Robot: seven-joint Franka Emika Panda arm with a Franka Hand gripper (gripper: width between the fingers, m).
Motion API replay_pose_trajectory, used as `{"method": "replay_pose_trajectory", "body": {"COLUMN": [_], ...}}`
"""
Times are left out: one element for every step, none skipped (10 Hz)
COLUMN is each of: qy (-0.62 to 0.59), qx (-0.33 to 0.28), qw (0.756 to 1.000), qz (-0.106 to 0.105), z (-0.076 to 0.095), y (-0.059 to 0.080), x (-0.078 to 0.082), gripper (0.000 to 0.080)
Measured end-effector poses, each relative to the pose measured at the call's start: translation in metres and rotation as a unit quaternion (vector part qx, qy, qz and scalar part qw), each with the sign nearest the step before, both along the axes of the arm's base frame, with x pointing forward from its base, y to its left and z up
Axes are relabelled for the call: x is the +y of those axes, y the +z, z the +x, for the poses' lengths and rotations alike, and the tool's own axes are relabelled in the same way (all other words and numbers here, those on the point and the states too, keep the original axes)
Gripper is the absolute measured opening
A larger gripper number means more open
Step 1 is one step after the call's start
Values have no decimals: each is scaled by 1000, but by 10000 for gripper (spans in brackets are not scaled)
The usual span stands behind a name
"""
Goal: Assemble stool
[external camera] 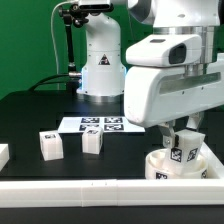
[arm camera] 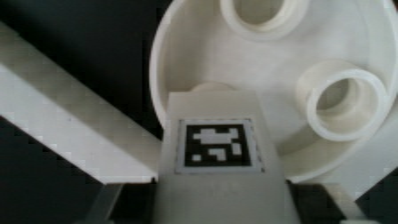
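Note:
The stool's round white seat lies at the exterior view's right, close to the front rail. My gripper hangs right over it, shut on one white blocky leg whose tag faces the camera. In the wrist view that leg stands upright between my fingers above the seat, which shows two round sockets. Whether the leg's lower end touches the seat is hidden. Two other legs stand loose on the black table at the exterior view's left.
The marker board lies flat behind the loose legs. A long white rail runs along the front edge, seen beside the seat in the wrist view as the rail. The robot base stands at the back.

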State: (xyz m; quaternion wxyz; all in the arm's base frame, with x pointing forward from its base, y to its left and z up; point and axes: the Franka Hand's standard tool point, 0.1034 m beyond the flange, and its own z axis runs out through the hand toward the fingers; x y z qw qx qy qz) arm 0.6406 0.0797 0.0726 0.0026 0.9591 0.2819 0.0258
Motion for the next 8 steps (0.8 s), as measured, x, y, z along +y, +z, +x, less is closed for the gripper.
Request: {"method": "replay_pose_trajectory", "body": {"qy": [-52,-81,-96,-140,-175,-204,-247,-296], "qx": [-1,-4,-4,-2,-1,0,-1,-8], "qw": [999,997,995,990,984,979,968,954], "qz": [7,9,10,16,20,23,31,41], "z": [0,1,1,1,1,1,1,1], "y": [0,0,0,0,0,0,0,0], "x": [0,0,1,2,3,3,4,3], "gripper": [340,340,340,340,340,340,340,340]}}
